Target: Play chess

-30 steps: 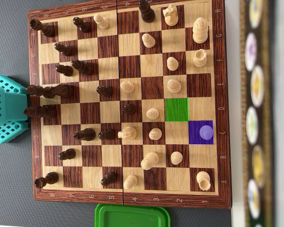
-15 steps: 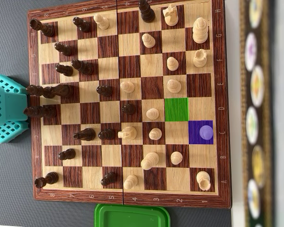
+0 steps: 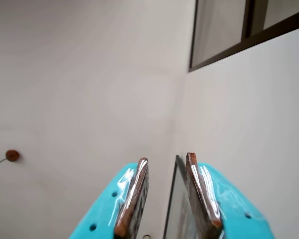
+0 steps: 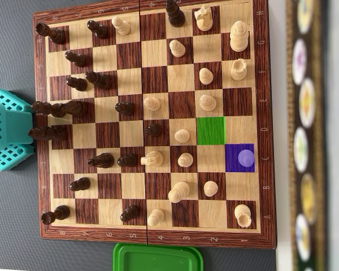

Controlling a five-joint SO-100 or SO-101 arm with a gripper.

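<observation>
Fingers (image 3: 134,194) apart; green tray (image 4: 157,258) seemingly empty

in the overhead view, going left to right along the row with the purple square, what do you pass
Teal arm base → dark piece → dark pawn → light knight → light pawn → pawn on the purple square → board frame.

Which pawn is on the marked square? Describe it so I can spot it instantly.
In the overhead view, start at the board's right edge and find the only purple square, diagonally below-right of the green square. The pawn on it looks tinted purple, unlike the cream pieces nearby.
</observation>
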